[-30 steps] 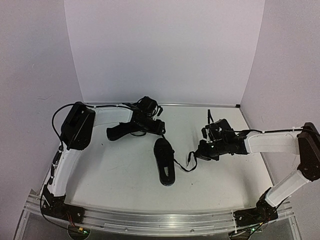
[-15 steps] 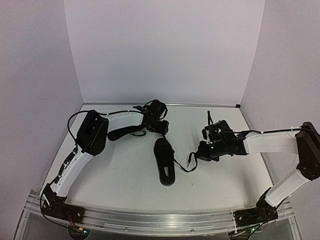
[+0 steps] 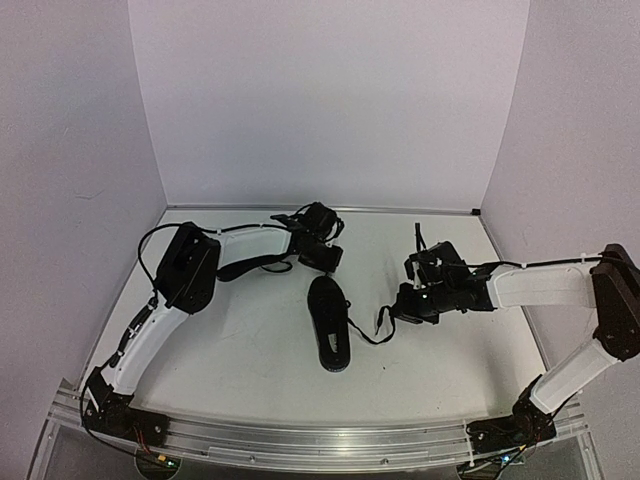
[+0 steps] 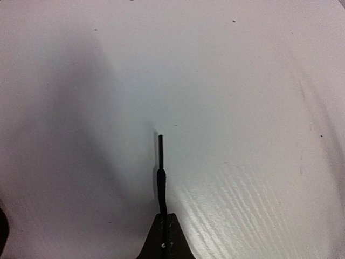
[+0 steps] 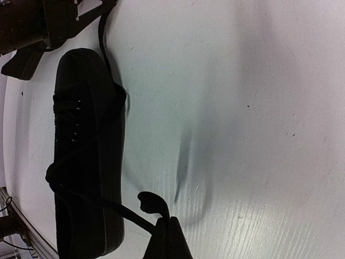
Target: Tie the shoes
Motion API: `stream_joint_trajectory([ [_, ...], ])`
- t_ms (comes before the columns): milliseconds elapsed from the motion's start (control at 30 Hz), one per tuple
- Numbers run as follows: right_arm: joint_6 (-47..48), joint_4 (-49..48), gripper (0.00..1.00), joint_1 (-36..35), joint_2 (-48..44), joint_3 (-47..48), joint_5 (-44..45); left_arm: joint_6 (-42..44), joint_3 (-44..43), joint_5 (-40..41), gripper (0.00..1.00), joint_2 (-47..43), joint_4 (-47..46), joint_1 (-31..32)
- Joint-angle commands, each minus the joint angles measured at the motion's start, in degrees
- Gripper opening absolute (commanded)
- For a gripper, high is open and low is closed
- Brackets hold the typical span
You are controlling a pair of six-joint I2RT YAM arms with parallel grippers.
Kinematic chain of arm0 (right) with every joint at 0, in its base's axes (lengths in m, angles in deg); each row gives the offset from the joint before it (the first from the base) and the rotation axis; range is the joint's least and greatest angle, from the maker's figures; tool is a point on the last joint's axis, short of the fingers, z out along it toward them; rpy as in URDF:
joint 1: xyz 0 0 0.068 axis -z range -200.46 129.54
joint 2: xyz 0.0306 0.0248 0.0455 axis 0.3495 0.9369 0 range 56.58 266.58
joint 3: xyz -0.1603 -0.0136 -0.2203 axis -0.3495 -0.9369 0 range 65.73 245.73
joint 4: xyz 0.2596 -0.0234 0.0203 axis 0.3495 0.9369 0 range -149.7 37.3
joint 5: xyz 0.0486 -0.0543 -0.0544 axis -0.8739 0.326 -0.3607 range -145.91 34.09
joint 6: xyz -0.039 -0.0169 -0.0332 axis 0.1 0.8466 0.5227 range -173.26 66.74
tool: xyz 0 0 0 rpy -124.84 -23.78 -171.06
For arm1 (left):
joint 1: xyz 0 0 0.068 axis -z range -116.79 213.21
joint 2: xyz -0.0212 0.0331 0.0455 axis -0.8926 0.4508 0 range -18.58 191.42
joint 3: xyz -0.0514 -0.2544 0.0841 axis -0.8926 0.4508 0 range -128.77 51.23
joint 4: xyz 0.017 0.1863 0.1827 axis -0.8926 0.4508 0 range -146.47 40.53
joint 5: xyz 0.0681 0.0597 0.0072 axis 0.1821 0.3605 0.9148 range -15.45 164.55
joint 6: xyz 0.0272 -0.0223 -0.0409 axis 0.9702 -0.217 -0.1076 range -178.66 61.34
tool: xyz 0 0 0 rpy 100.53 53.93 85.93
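Note:
One black shoe (image 3: 330,325) lies in the middle of the table; the right wrist view shows its laced top (image 5: 86,151). My left gripper (image 3: 325,258) sits just beyond the shoe's far end and is shut on one lace end (image 4: 160,162), whose stiff tip pokes out past the closed fingertips (image 4: 165,216). To the right of the shoe, my right gripper (image 3: 400,310) is shut on the other lace (image 5: 121,210), which runs slack from the shoe into its tips (image 5: 171,220) and curls into a small hook there. A second black shoe (image 3: 250,266) lies partly under the left arm.
White walls close off the back and both sides of the table. An aluminium rail (image 3: 320,440) carrying the arm bases runs along the near edge. The left gripper body (image 5: 38,21) shows at the top left of the right wrist view.
The left arm swung right toward the shoe's far end and its jaws closed on the lace end. The right arm and the shoe stayed put.

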Motion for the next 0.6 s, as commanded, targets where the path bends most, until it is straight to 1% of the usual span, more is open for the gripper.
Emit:
stream_joint_trajectory([
  [0, -0.49, -1.02, 0.00, 0.00, -0.45, -0.58, 0.98, 0.98, 1.70, -8.18, 0.00, -2.47, -4.65, 2.24],
  [167, -1.11, -1.07, 0.00, 0.01, -1.39, -1.03, 1.08, 1.78, 1.88, -11.62, 0.00, -6.45, -9.39, 5.07],
  [267, -1.44, -0.97, 0.00, 0.01, -2.31, -1.13, 1.17, 0.58, 4.03, -13.61, 0.00, -10.30, -12.10, 5.78],
  [400, -1.92, -1.01, 0.00, 0.00, -4.04, -1.11, 1.46, -1.54, 13.13, -14.34, 0.00, -20.50, -18.51, 5.84],
  [567, -1.94, -1.05, 0.00, -0.02, -6.42, -0.60, 2.39, -1.95, 23.83, -13.39, 0.00, -34.29, -21.85, 5.84],
])
